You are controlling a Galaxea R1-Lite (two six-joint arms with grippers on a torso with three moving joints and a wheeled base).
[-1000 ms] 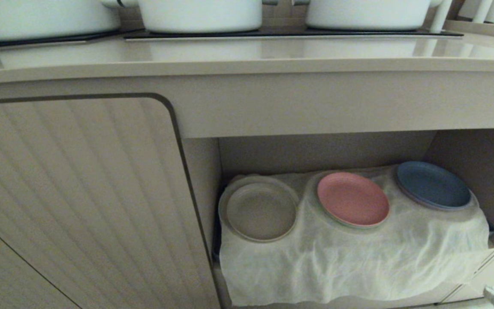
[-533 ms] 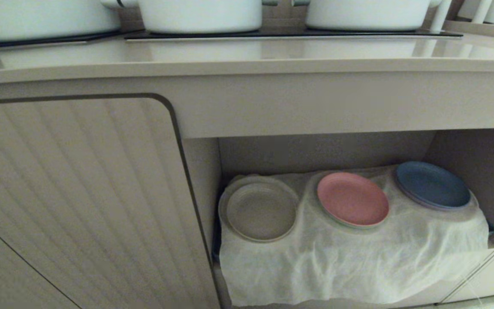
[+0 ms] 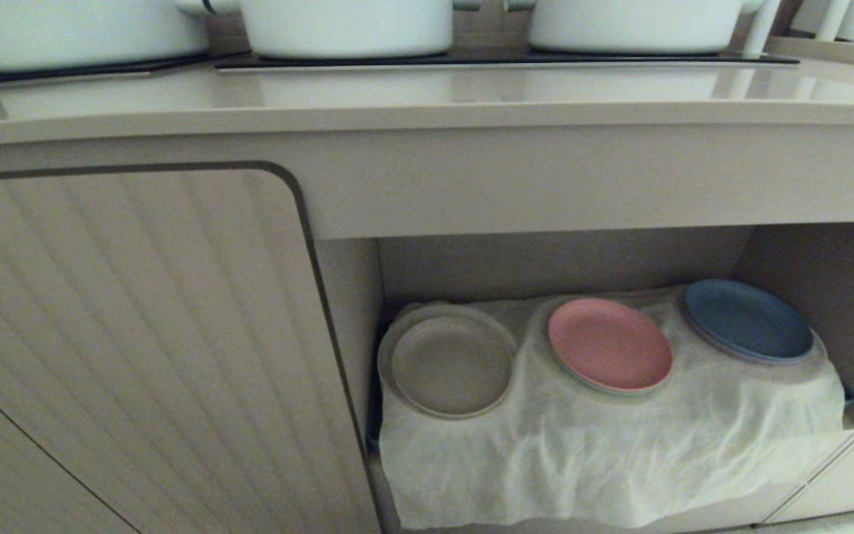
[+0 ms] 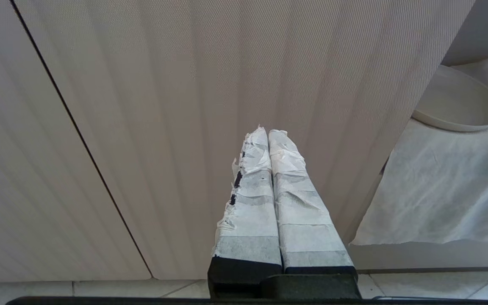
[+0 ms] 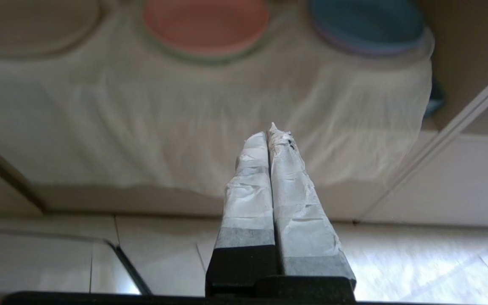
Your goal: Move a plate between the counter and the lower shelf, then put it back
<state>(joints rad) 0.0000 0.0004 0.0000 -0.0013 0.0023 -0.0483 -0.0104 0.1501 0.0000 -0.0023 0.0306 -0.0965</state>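
Both grippers pressed shut, empty: left gripper (image 4: 268, 132) facing the door (image 4: 193, 84), right gripper (image 5: 269, 134) low before the cloth (image 5: 193, 127). Beyond, on the lower shelf (image 3: 560, 259), beige plate (image 3: 451, 365) leftmost, beside pink plate (image 3: 609, 344) and blue plate (image 3: 749, 320). Above, counter (image 3: 397, 100) bearing pots (image 3: 345, 26).

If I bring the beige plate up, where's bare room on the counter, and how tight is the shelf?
The counter is bare along its front strip, between the rounded edge and the black hob panels; white pots crowd the back. On the lower shelf, the beige plate, pink plate and blue plate fill the rear; only the front cloth is free.
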